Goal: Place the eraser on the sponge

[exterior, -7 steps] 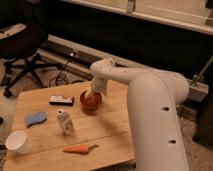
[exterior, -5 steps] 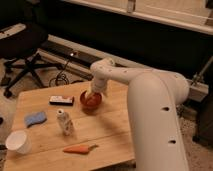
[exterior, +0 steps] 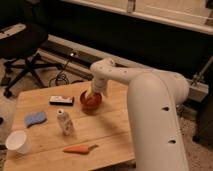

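Eraser place: the eraser (exterior: 61,100) lies flat on the table (exterior: 115,131), near the far edge and toward the far left corner, just left of the red bowl (exterior: 90,105).
Sponge place: the sponge (exterior: 35,119) lies flat by the left edge, closer to the front than the eraser and apart from it. The eraser is not on it.
Eraser direction: its long axis runs about along the far edge, from left to right, with the label side up.
Sponge direction: its long axis runs mostly from left to right, a little slanted.
Pincer: the gripper (exterior: 92,93) hangs over the red bowl, right of the eraser. It stands wide and I see nothing held in it.
Handling, my judgement: the eraser looks light, stiff and not fragile. It is low, so the fingers must come close to the wood.
Where to hold: across the short width, at the middle of the length.
Sponge as seat: soft, it may give way, so the eraser should lie flat on its centre.
Other things: a white cup (exterior: 18,142) and a carrot (exterior: 79,148) lie near the front edge.
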